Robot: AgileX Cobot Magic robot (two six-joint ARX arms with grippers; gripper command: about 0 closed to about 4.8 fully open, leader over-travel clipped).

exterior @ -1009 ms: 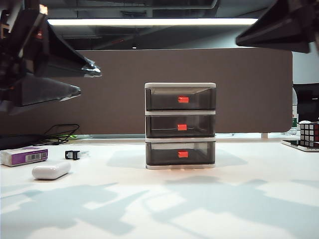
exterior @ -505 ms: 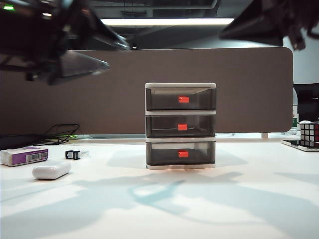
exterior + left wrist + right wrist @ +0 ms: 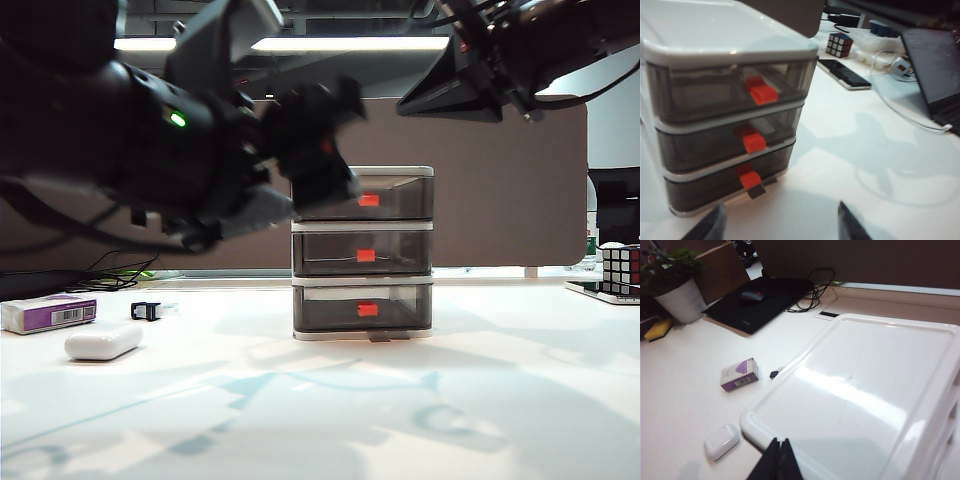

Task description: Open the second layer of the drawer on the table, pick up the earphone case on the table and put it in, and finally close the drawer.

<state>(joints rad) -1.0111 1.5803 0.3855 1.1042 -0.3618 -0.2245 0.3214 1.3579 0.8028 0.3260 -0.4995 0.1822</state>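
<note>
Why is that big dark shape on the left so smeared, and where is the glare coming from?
Exterior view: the left arm is motion-blurred, while the drawer stays sharp; a ceiling light strip throws soft arm shadows on the table. Right wrist view: that light glares off the drawer's white top.

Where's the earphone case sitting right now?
In the exterior view the earphone case lies on the table at the far left, just in front of the purple and white box and well left of the drawer cabinet.
</note>
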